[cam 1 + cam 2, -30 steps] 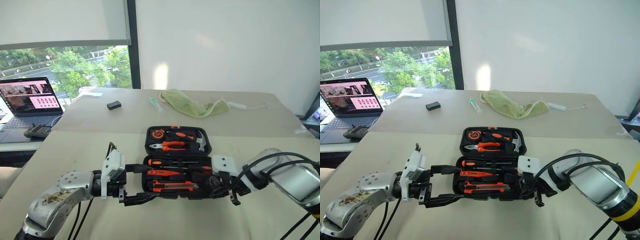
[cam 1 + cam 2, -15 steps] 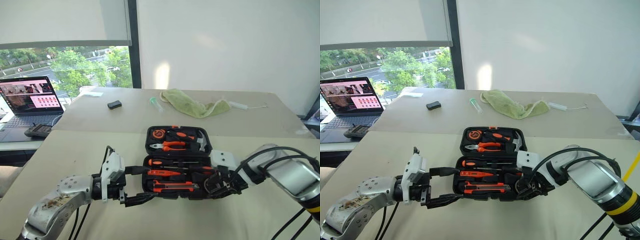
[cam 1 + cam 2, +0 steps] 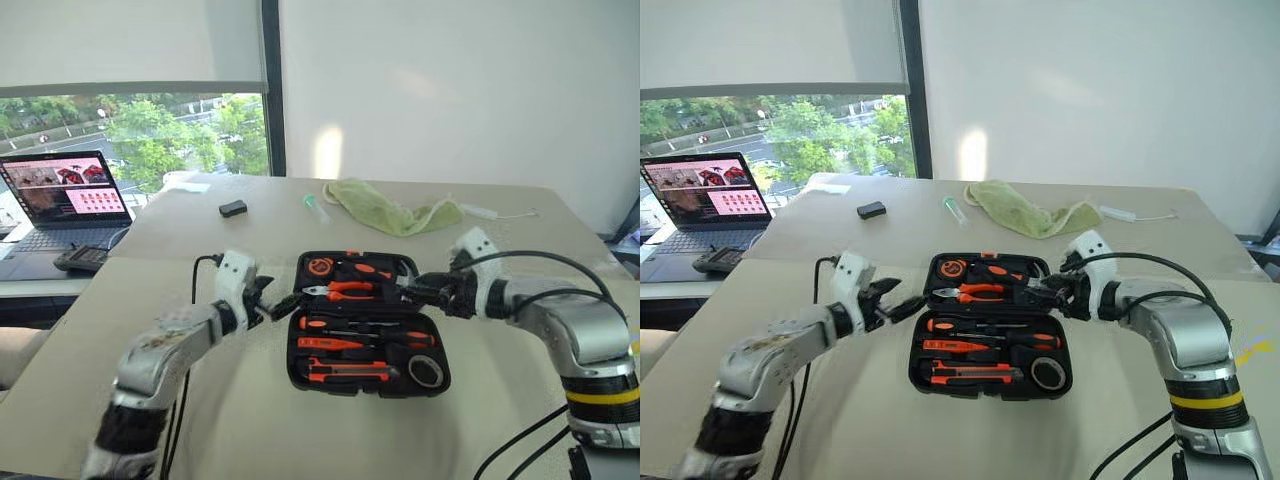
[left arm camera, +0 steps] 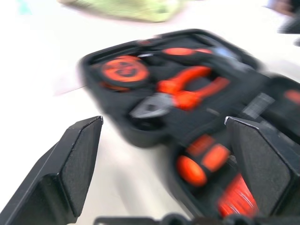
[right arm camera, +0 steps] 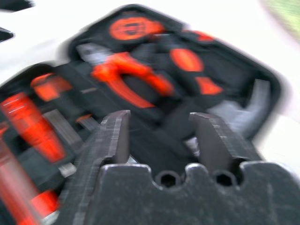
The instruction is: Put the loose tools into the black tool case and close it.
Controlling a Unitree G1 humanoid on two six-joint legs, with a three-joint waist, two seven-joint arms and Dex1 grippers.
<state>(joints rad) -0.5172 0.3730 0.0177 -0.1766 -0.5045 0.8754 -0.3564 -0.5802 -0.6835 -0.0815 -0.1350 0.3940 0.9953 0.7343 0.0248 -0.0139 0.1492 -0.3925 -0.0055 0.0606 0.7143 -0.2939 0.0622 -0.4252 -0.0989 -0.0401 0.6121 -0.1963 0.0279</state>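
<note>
My left claw (image 3: 281, 304) gaped wide, my right claw (image 3: 408, 288) stood part open, both empty, either side of the far half of the open tool case (image 3: 364, 322) between them. Tape roll (image 3: 426, 371) and screwdrivers (image 3: 352, 325) sat slotted. Risk: uneven push could skid it or jam the lid. Earlier both claws flanked the near half, right pinched.
</note>
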